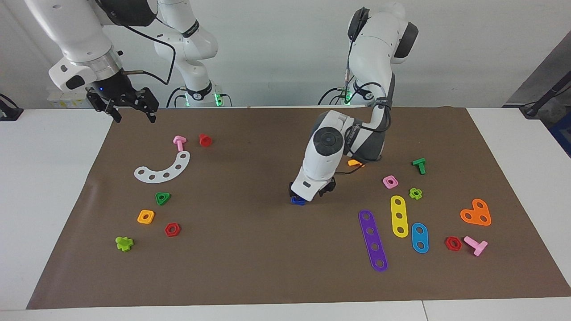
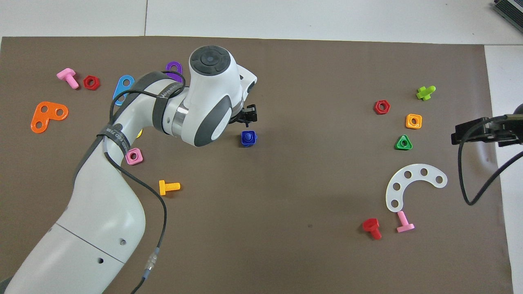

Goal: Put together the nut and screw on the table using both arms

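While the nut (image 2: 249, 138), apparently already seated on the screw, rests mid-mat on the table (image 1: 250, 249), the left gripper (image 1: 312, 192) is seen just over it, fingers open, and the right gripper (image 1: 129, 103), fingers spread, waits; withdrawal is judged next.

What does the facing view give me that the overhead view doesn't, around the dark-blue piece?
Only the facing view shows the whole right gripper, raised over the mat's edge and waiting, plus the long purple four-hole strip and yellow three-hole strip complete.

Only the overhead view shows the dark-blue plastic piece uncovered, beside the left gripper, and the whole orange screw.

Both show the brown mat, white curved strip and pink square nut.
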Available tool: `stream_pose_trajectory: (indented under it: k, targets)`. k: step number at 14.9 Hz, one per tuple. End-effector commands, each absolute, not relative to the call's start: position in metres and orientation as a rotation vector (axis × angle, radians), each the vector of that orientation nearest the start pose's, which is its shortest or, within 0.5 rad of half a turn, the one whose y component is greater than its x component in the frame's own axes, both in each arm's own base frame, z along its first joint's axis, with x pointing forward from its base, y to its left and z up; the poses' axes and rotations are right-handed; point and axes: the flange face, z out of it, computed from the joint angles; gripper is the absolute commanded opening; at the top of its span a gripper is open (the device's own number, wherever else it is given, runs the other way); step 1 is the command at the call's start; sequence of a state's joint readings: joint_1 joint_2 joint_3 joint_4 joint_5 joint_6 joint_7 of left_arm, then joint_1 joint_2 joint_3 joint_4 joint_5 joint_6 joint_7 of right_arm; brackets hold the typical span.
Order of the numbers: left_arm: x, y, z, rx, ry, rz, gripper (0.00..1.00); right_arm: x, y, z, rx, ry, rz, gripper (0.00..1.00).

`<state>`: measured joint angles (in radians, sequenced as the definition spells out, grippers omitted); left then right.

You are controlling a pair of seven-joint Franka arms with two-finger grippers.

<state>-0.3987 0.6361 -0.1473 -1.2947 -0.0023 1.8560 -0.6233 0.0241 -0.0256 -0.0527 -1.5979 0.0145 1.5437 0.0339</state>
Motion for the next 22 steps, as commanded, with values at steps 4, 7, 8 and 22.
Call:
stream_pose_trajectory:
  k: [4, 7, 8, 22]
  targets:
    - [0.645, -0.201, 0.499, -3.2, -0.038, 0.172, 0.85, 0.536, -0.015, 0.624, -3.108, 0.093, 0.038, 1.0]
    - [0.639, -0.134, 0.526, -3.187, 0.044, 0.156, 0.85, 0.536, -0.014, 0.624, -3.107, 0.09, 0.038, 1.0]
    - [0.636, -0.112, 0.53, -3.185, 0.06, 0.156, 0.85, 0.536, -0.014, 0.624, -3.108, 0.09, 0.038, 1.0]
    - [0.557, -0.047, 0.602, -3.147, 0.089, 0.075, 1.0, 0.536, -0.015, 0.624, -3.107, 0.092, 0.038, 1.0]
